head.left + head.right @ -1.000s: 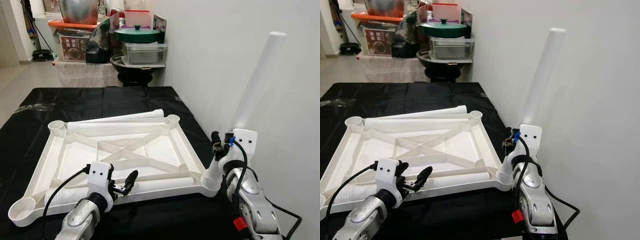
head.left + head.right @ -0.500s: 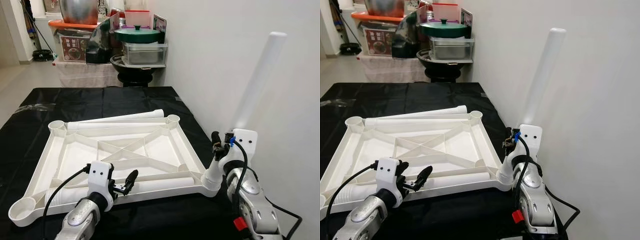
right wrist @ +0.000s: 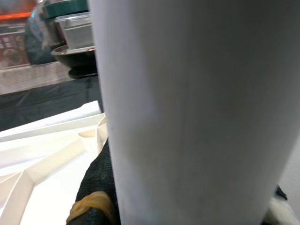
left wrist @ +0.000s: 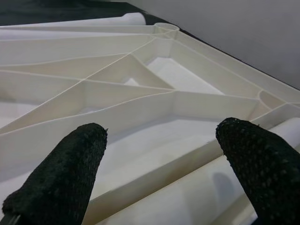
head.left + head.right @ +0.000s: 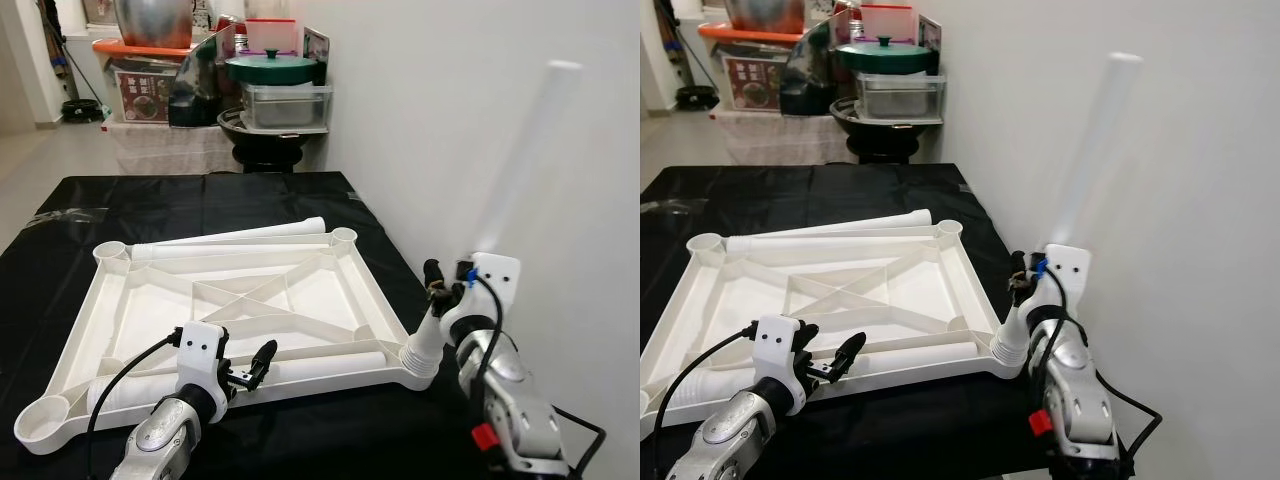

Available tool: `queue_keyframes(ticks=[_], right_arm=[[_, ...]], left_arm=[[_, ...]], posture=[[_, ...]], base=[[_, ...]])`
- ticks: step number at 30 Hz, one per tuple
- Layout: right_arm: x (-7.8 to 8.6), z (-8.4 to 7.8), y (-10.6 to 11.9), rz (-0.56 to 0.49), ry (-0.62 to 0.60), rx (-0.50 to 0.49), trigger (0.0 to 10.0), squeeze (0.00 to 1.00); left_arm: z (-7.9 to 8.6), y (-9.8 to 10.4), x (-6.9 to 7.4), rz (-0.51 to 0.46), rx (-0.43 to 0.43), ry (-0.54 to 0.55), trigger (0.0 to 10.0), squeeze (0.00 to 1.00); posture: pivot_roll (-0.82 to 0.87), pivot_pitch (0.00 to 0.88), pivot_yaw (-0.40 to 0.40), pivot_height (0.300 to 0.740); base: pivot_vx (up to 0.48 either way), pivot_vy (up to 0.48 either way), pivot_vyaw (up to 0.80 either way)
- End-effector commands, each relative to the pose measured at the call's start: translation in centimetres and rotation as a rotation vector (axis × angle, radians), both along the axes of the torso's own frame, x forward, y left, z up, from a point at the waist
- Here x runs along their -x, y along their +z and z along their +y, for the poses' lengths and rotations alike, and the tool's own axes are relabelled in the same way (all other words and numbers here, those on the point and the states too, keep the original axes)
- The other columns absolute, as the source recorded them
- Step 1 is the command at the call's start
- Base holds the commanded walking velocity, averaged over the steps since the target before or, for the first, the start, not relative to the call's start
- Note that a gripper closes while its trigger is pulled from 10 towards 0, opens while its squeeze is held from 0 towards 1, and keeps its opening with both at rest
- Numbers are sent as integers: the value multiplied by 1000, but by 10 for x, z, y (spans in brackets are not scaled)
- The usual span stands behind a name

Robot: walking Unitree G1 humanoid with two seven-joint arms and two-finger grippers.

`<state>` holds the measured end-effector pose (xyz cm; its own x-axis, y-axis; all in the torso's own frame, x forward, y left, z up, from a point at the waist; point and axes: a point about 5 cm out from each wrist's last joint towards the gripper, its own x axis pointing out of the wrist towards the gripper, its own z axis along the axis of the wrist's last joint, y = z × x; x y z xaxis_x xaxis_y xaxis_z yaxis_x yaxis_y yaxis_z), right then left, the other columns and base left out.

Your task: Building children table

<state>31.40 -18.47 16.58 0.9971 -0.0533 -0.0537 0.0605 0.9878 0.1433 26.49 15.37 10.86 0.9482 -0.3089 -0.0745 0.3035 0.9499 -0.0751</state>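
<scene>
The white tabletop (image 5: 372, 293) lies upside down on a black-covered table (image 5: 200, 200). My right gripper (image 5: 441, 291) is shut on a long white leg (image 5: 520, 150) that slants up to the right. The leg's ribbed lower end (image 5: 421, 349) sits at the near right corner socket. The same leg (image 3: 187, 108) shows against one black finger (image 3: 93, 187) in the right wrist view. My left gripper (image 5: 250, 366) is open just above a second leg (image 5: 320, 364) lying along the near edge, fingers (image 4: 61, 173) apart. A third leg (image 5: 240, 238) lies along the far edge.
A white wall (image 5: 450, 100) runs close along the table's right side. Behind the table stand a green-lidded pot (image 5: 278, 68), a metal tray, boxes and a black stand. Open corner sockets show at the far left (image 5: 110, 250) and near left (image 5: 40, 425).
The held leg is blurred now and its top has swung slightly right with my right wrist. The left gripper has stayed where it was.
</scene>
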Motion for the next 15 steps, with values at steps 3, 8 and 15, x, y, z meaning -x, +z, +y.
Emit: queue_keyframes(ticks=[3, 8, 15], right_arm=[[5, -13, -42, 201, -26, 5, 10000, 0], [3, -13, -40, 179, -2, 57, 10000, 0], [7, -9, -49, 210, 6, 30, 10000, 0]], left_arm=[[0, -2, -1, 4, -9, -3, 10000, 0], [1, -3, -1, 5, -11, -4, 10000, 0], [0, -3, 0, 8, -13, -7, 10000, 0]], posture=[[-1, 0, -45, 740], [0, 0, -45, 740], [2, 0, -44, 740]], base=[[0, 0, 0], [0, 0, 0], [0, 0, 0]])
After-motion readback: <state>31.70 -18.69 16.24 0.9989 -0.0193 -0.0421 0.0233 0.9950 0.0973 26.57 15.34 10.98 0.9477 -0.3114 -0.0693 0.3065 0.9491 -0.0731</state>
